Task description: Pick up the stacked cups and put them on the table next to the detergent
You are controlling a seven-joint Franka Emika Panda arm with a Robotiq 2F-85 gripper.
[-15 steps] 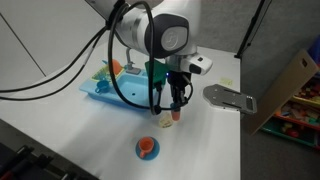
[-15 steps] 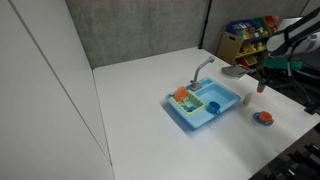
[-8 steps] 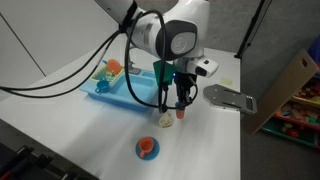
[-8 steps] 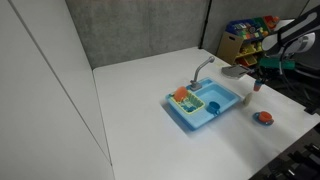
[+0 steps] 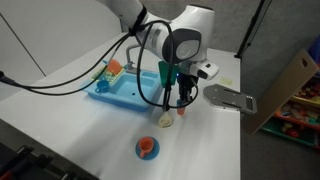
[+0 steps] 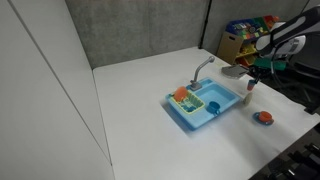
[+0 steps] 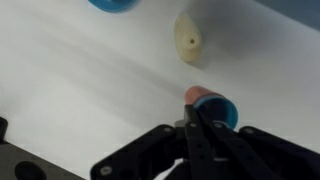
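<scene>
My gripper is shut on the stacked cups, a small red-orange and blue stack held by its rim a little above the white table. In the wrist view the jaws close around the stack. The detergent, a small cream-yellow lumpy toy, lies on the table just beside and below the gripper. It also shows in the wrist view. In an exterior view the gripper hangs to the right of the blue toy sink.
A blue toy sink holding orange items stands nearby. A blue-rimmed plate with orange on it lies near the front edge. A grey flat piece lies beside the gripper. A box of toys stands beyond the table edge.
The gripper has carried the stacked cups slightly down and away from the plate, toward the grey flat piece. The detergent and plate have not moved.
</scene>
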